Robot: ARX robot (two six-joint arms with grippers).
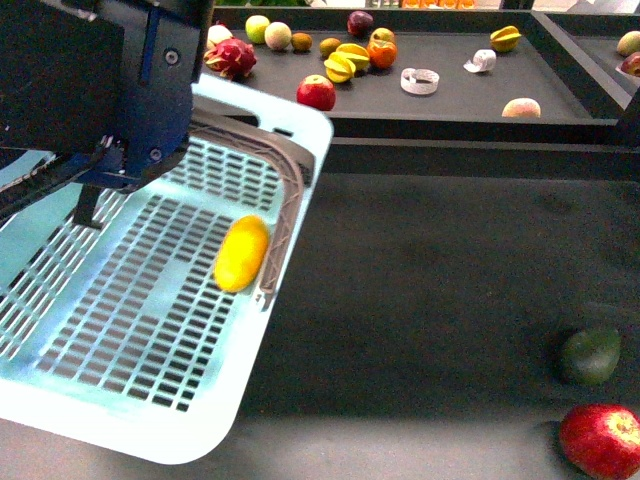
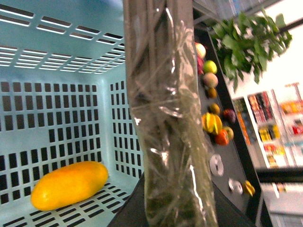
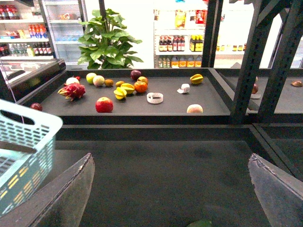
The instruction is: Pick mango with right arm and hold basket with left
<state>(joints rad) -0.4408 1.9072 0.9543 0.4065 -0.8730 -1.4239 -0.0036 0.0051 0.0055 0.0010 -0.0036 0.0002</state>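
The yellow mango (image 1: 242,254) lies on the slotted floor of the pale turquoise basket (image 1: 120,400), against its right wall under a grey-brown handle (image 1: 290,190). It also shows in the left wrist view (image 2: 68,185). My left arm (image 1: 100,90) reaches over the basket's far left. Its gripper is shut on the plastic-wrapped handle (image 2: 170,118), which fills the left wrist view. My right gripper (image 3: 175,184) is open and empty above the dark table, right of the basket's corner (image 3: 28,142). Both its fingers (image 3: 277,194) show wide apart.
A dark green fruit (image 1: 590,356) and a red apple (image 1: 603,440) lie on the table's near right. The back shelf (image 1: 450,105) holds several fruits, including a red apple (image 1: 316,92) and a dragon fruit (image 1: 230,57). Metal posts (image 3: 246,71) stand at the right.
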